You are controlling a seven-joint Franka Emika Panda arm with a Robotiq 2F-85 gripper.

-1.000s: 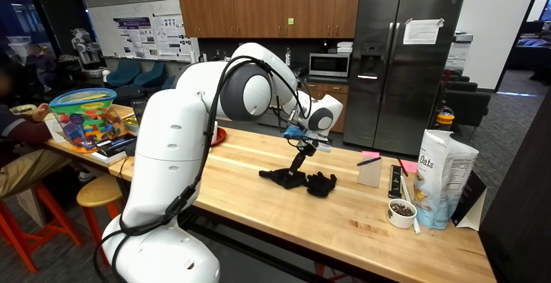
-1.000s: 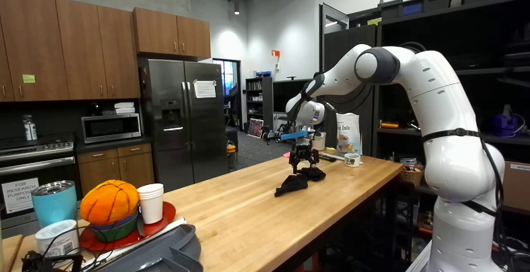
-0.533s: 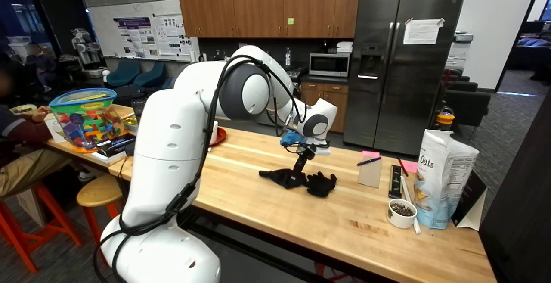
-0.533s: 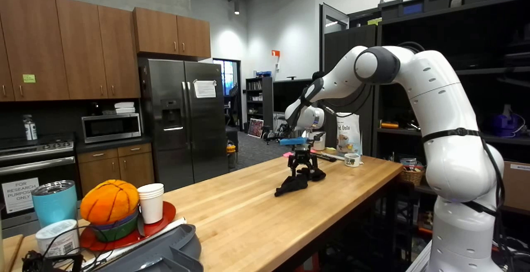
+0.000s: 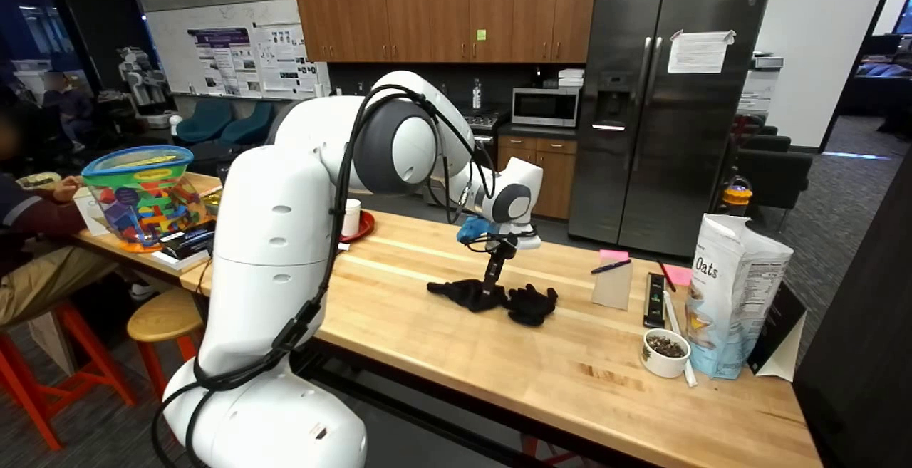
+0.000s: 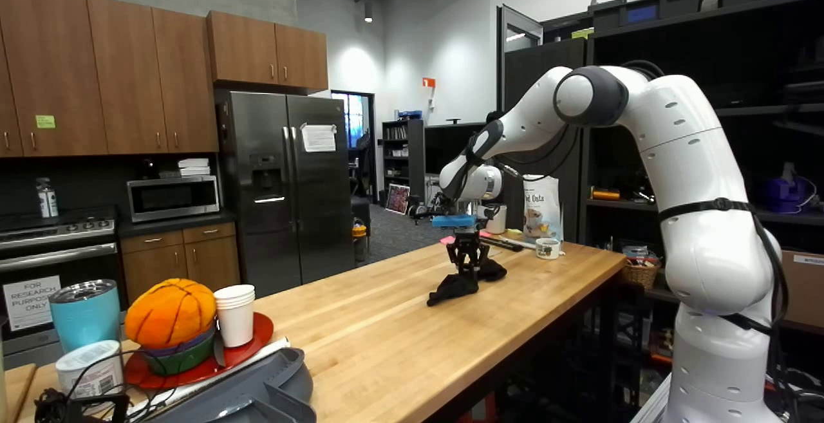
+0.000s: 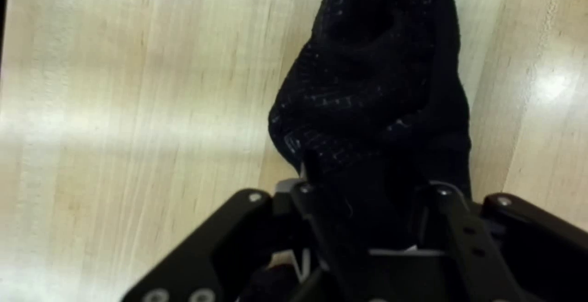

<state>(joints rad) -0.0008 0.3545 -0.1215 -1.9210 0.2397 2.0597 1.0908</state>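
table: i see a long wooden table [image 5: 570,390] with pale stripes, and a brown patch [image 5: 609,374] toward its near side in an exterior view.
black cloth: the black cloth [image 5: 467,294] lies on the table in two lumps; i can't tell if it is one piece or two.
pincer: the pincer [image 5: 489,291] points down into the left lump; its fingers stand apart with cloth between, but i can't tell if they grip it.
room: far off are brown cupboards [image 5: 456,8], a microwave [image 5: 545,107] and a big dark fridge [image 5: 670,119].
right end: an oats bag [image 5: 737,297] stands just beside a small white cup [image 5: 661,367] of dark bits.
left end: in an exterior view, a red plate [image 6: 261,331] holds paper cups [image 6: 235,320] and an orange ball [image 6: 170,313] in a bowl [image 6: 183,358].
hard to see: the fingertips get lost, black on black. the cloth runs off the top in the wrist view. a gray tray [image 6: 264,381] is cut off near the plate.
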